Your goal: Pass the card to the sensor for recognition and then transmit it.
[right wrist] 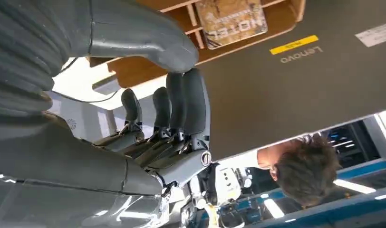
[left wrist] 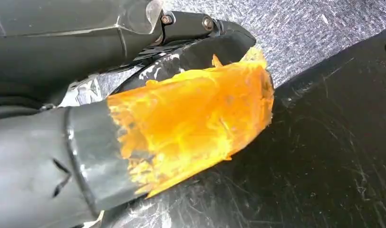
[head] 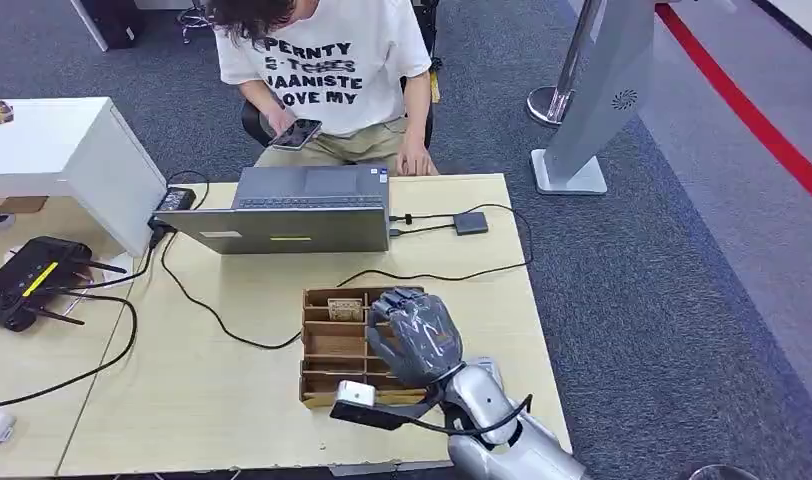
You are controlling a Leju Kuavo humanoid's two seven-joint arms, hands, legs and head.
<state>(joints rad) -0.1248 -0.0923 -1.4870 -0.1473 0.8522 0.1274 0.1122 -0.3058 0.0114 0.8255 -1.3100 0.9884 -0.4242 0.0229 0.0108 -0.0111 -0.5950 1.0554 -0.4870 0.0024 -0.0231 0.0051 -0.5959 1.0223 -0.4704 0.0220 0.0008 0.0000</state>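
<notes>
My right hand [head: 414, 335] hovers over the wooden compartment tray [head: 327, 350] on the counter [head: 232, 400], fingers [right wrist: 181, 102] curled and holding nothing. The card [head: 345, 308] lies in the tray's far compartment, just beside my fingertips; whether they touch it I cannot tell. Beyond the tray stands an open laptop [head: 292, 210], behind which a seated person [head: 327, 70] holds a phone [head: 297, 133]. My left hand [left wrist: 181, 123] hangs before dark surfaces, its orange-coated thumb visible; its grasp I cannot tell.

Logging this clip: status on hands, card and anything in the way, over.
Right hand over the wooden tray, fingers curled, empty. Left hand: state unclear. Card in the tray's far slot. Laptop behind; path clear.
</notes>
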